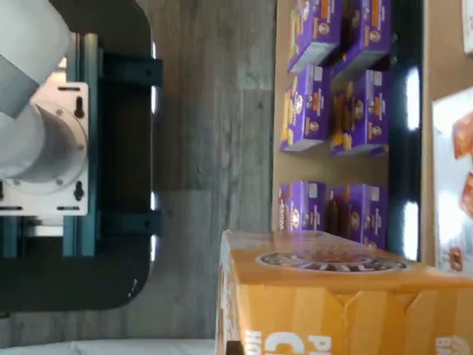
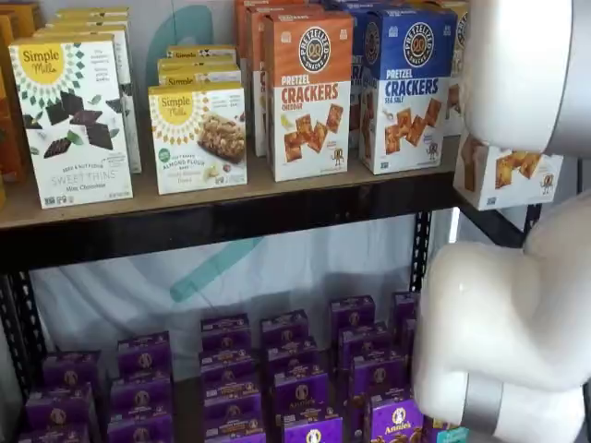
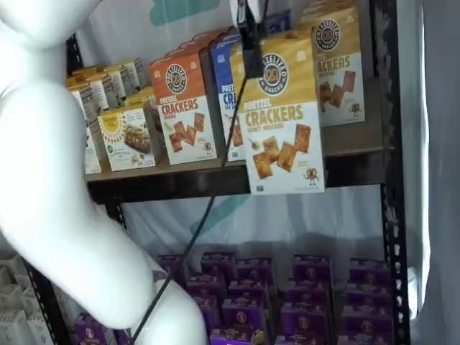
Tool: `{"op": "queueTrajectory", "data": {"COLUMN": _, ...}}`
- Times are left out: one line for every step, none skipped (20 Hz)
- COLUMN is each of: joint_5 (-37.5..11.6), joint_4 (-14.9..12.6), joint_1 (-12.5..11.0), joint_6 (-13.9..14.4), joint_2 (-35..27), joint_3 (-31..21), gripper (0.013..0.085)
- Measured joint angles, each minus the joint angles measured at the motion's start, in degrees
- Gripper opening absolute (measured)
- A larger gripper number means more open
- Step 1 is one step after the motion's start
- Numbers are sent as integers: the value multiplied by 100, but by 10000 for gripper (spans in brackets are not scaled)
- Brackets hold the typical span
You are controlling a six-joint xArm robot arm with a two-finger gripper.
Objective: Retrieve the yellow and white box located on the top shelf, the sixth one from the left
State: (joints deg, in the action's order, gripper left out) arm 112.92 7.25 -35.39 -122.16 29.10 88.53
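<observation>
Upright cardboard yellow and white box (image 3: 282,115) of pretzel crackers, yellow above and white below with square brown crackers pictured, hanging clear in front of the tan-brown top shelf with black metal front rail (image 3: 215,180). The black-fingered gripper (image 3: 251,54) grasps the box at its upper edge. Orange-topped cracker box (image 3: 185,108) and blue-topped cracker box (image 2: 406,88) stand on the shelf behind. Purple boxes (image 2: 300,388) lie below the shelf.
</observation>
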Motion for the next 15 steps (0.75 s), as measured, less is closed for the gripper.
{"op": "queueTrajectory", "data": {"joint_5": 31, "joint_4": -13, "joint_1": 81, "joint_6": 75, "joint_2": 74, "joint_3": -64, "gripper": 570}}
{"op": "queueTrajectory", "data": {"joint_5": 55, "joint_4": -19, "joint_1": 160, "joint_6": 155, "joint_2": 150, "joint_3": -134, "gripper": 570}}
{"op": "queueTrajectory", "data": {"joint_5": 73, "joint_4": -17, "joint_1": 219, "joint_6": 216, "joint_2": 206, "joint_3": -184, "gripper": 570}}
{"op": "queueTrajectory", "data": {"joint_5": 97, "joint_4": -7, "joint_1": 283, "joint_6": 289, "joint_2": 266, "joint_3": -237, "gripper": 570}}
{"op": "queueTrajectory", "data": {"joint_5": 111, "joint_4": 5, "joint_1": 348, "joint_6": 361, "joint_2": 328, "joint_3": -291, "gripper": 570}}
{"op": "queueTrajectory", "data": {"joint_5": 125, "joint_4": 14, "joint_1": 412, "joint_6": 431, "joint_2": 383, "joint_3": -336, "gripper": 570}}
{"op": "queueTrajectory", "data": {"joint_5": 136, "joint_4": 19, "joint_1": 462, "joint_6": 486, "joint_2": 423, "joint_3": -367, "gripper": 570}}
{"op": "queueTrajectory", "data": {"joint_5": 144, "joint_4": 26, "joint_1": 497, "joint_6": 526, "joint_2": 451, "joint_3": -388, "gripper": 570}}
{"op": "queueTrajectory", "data": {"joint_5": 155, "joint_4": 29, "joint_1": 543, "joint_6": 575, "joint_2": 484, "joint_3": -411, "gripper": 570}}
{"op": "queueTrajectory", "data": {"joint_5": 159, "joint_4": 20, "joint_1": 602, "joint_6": 629, "joint_2": 524, "joint_3": -443, "gripper": 570}}
{"op": "queueTrajectory", "data": {"joint_5": 160, "joint_4": 9, "joint_1": 640, "joint_6": 663, "joint_2": 550, "joint_3": -463, "gripper": 570}}
{"op": "queueTrajectory", "data": {"joint_5": 165, "joint_4": 0, "joint_1": 676, "joint_6": 696, "joint_2": 576, "joint_3": -484, "gripper": 570}}
{"op": "queueTrajectory", "data": {"joint_5": 178, "joint_4": 2, "joint_1": 696, "joint_6": 721, "joint_2": 594, "joint_3": -496, "gripper": 570}}
{"op": "queueTrajectory", "data": {"joint_5": 185, "joint_4": 4, "joint_1": 708, "joint_6": 735, "joint_2": 609, "joint_3": -505, "gripper": 570}}
{"op": "queueTrajectory", "data": {"joint_5": 189, "joint_4": 6, "joint_1": 717, "joint_6": 746, "joint_2": 623, "joint_3": -515, "gripper": 570}}
